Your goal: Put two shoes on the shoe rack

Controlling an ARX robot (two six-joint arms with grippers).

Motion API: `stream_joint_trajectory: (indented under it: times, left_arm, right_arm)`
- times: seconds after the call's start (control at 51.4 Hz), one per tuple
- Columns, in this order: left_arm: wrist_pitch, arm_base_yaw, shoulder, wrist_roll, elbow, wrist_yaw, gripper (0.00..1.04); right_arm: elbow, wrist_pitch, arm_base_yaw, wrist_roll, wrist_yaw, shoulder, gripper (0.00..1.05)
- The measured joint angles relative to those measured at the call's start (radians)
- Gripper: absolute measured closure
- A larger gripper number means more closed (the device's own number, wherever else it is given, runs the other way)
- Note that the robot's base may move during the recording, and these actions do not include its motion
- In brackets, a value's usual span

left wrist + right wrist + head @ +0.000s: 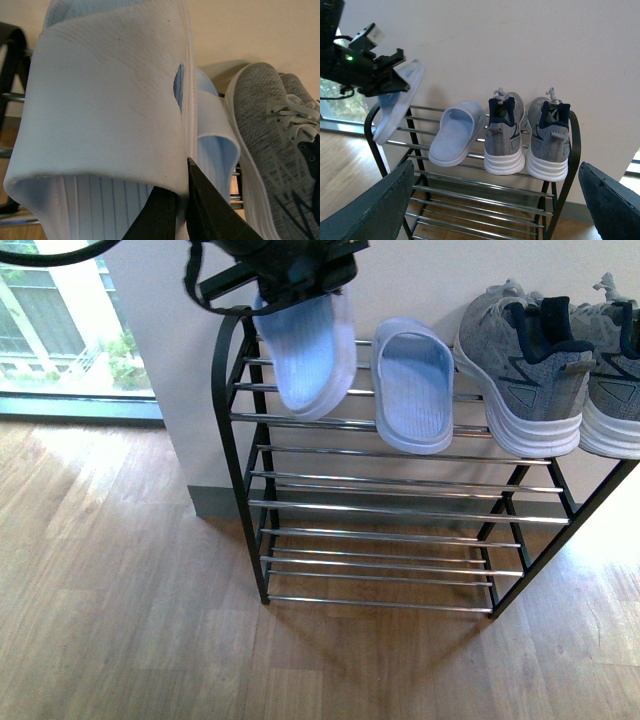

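Beige wall behind shoe rack (300,422) — no writing legible on sneakers (525,370).

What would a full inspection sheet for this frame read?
Surface: shoe rack, top shelf in use, lower shelves bare.
Job's things: two grey sneakers side by side at the right end of the top shelf, heels outward. Resting slipper, light blue, beside them. Held slipper tilted over the left end; contact with the rods cannot be told.
Clutter: nothing seen.
End effectors: left end effector shut on the held slipper's edge; right end effector open, holding nothing, back from the rack.
Cables: black cable looping at the left arm.
Surroundings: wood floor, pale wall, window on the left.
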Motion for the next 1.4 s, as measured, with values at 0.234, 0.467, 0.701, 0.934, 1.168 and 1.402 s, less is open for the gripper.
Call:
stream_joint_trajectory:
  times: [0.234, 0.467, 0.701, 0.934, 1.168, 1.402]
  left_arm:
    - [-0.050, 0.003, 0.101, 0.034, 0.131, -0.018, 1.03]
    - [-0.058, 0.047, 0.178, 0.068, 0.155, -0.027, 1.03]
    - [-0.060, 0.031, 0.232, 0.079, 0.193, -0.011, 0.99]
    - [0.006, 0.027, 0.205, 0.036, 0.157, 0.124, 0.57]
    - [0.133, 0.045, -0.058, -0.016, -0.124, 0.192, 0.20]
    - [0.402, 0.123, -0.523, 0.300, -0.605, -0.116, 0.09]
  right_arm:
    - [0.000, 0.000, 0.000, 0.000, 0.000, 0.000, 0.09]
    - [0.000, 0.000, 0.000, 0.000, 0.000, 0.000, 0.09]
    - [0.000, 0.000, 0.000, 0.000, 0.000, 0.000, 0.09]
    - [0.000, 0.000, 0.000, 0.000, 0.000, 0.000, 0.09]
    - [0.000, 0.000, 0.000, 0.000, 0.000, 0.000, 0.09]
    - [0.000, 0.000, 0.000, 0.000, 0.000, 0.000, 0.09]
